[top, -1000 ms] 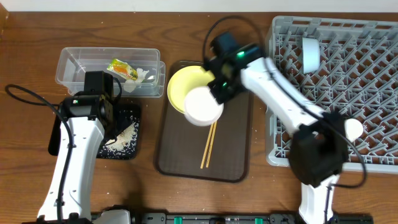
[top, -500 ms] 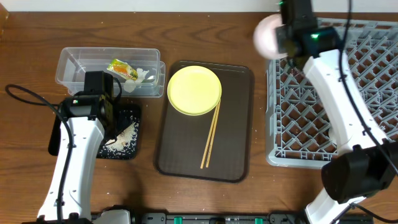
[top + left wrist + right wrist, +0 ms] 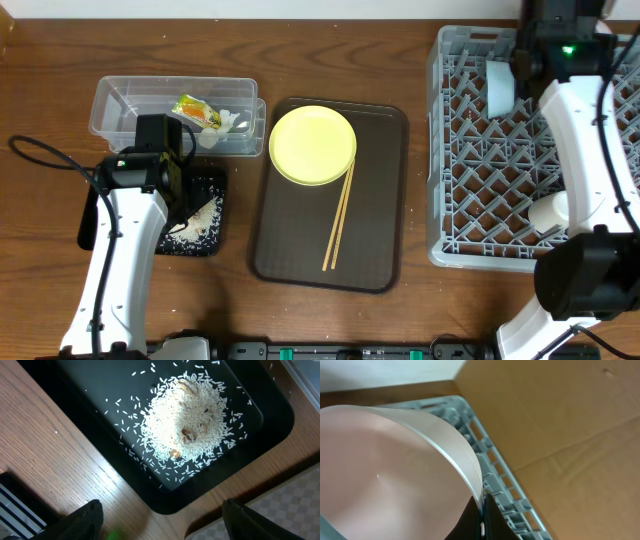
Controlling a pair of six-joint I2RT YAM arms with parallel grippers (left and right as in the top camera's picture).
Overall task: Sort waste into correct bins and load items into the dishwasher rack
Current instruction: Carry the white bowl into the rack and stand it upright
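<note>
The right gripper, pinched on the rim of the white bowl, held it tilted over the rack's far right part, while the left gripper stood spread, well apart from the rack.

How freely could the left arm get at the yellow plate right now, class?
Probably yes. The left end effector is open and empty over the black tray, and the yellow plate lies uncovered nearby on the brown tray; only chopsticks lie by its rim.
</note>
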